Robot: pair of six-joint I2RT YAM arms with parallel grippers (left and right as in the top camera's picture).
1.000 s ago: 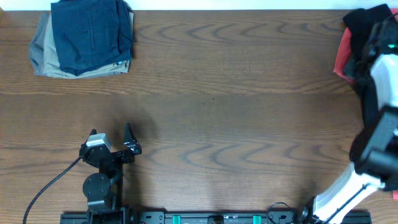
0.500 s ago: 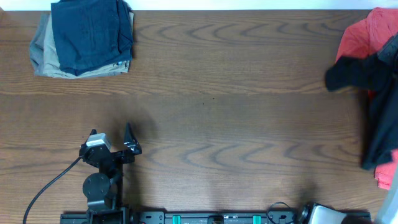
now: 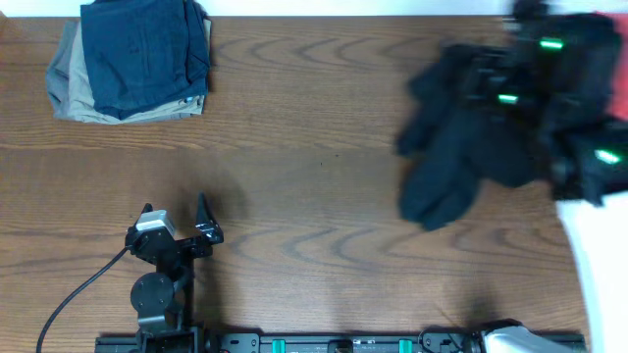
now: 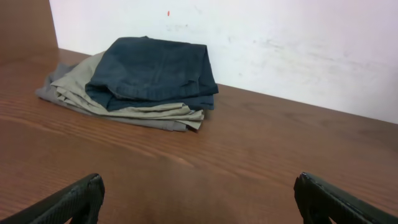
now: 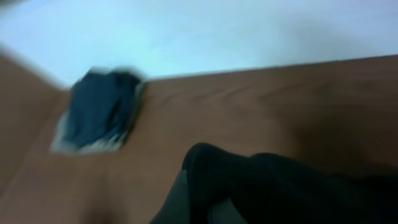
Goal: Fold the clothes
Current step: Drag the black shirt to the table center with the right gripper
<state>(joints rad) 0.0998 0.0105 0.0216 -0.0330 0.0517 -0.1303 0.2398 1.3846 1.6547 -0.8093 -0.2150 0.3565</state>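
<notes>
Black shirt [image 3: 461, 147] hung bunched at right of overhead frame, my right claw [image 5: 199, 208] clenched on it. Left claw [image 4: 199, 196] gaped, empty. Risk: thin fabric could slip free or land crumpled, sleeves tangled.

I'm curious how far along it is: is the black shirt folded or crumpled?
Crumpled, not folded. The black shirt is a lumpy bunch with no flat layers, unlike the neat navy-and-khaki stack.
</notes>
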